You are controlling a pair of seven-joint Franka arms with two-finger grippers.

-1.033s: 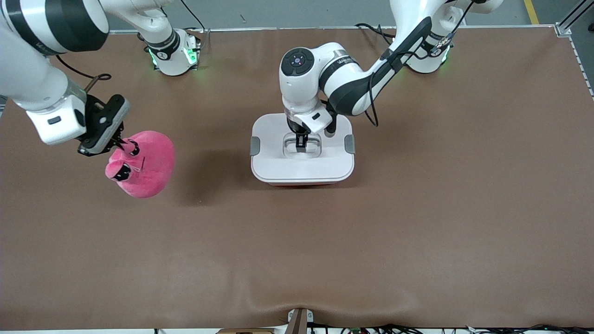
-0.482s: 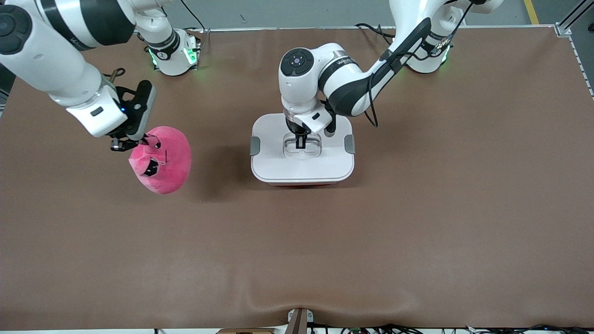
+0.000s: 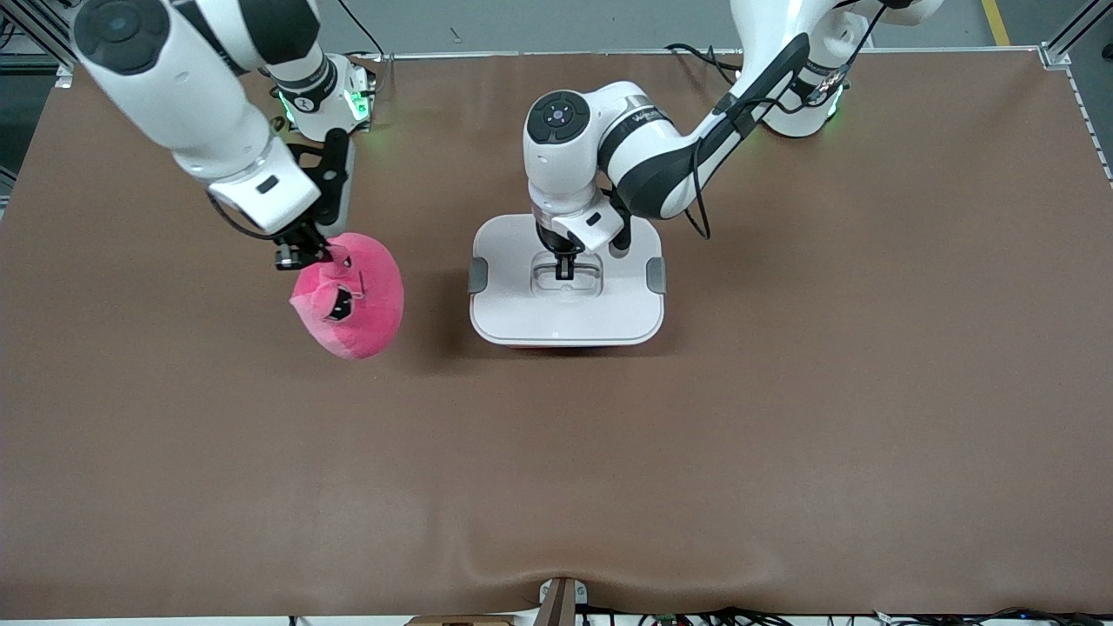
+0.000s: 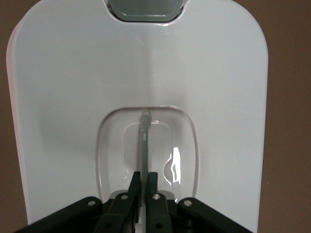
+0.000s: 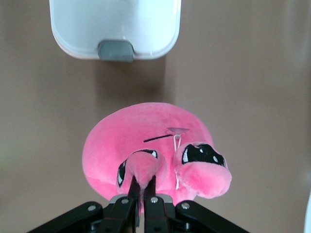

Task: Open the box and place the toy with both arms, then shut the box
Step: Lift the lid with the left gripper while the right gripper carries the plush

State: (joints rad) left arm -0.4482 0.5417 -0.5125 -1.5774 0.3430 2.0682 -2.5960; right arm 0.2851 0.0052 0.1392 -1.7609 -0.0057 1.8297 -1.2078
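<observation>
The box (image 3: 522, 304) stands mid-table with its white lid (image 4: 73, 97) on and a grey clip (image 3: 477, 274) at each end. My left gripper (image 3: 563, 269) reaches down into the lid's recess, shut on the thin grey handle (image 4: 144, 141). The hot-pink plush toy (image 3: 361, 304) hangs above the table beside the box, toward the right arm's end. My right gripper (image 3: 304, 255) is shut on a small protruding part of the toy (image 5: 146, 167), with the fingertips (image 5: 135, 187) pinching the plush. In the right wrist view the box (image 5: 115, 24) lies ahead, one grey clip (image 5: 115, 50) facing the toy.
Brown matting (image 3: 783, 391) covers the whole table. The two arm bases (image 3: 326, 100) stand along the edge farthest from the front camera. A small bracket (image 3: 561, 600) sits at the nearest table edge.
The right arm carried the toy toward the box at about the same height. The left gripper's fingers closed onto the lid handle.
</observation>
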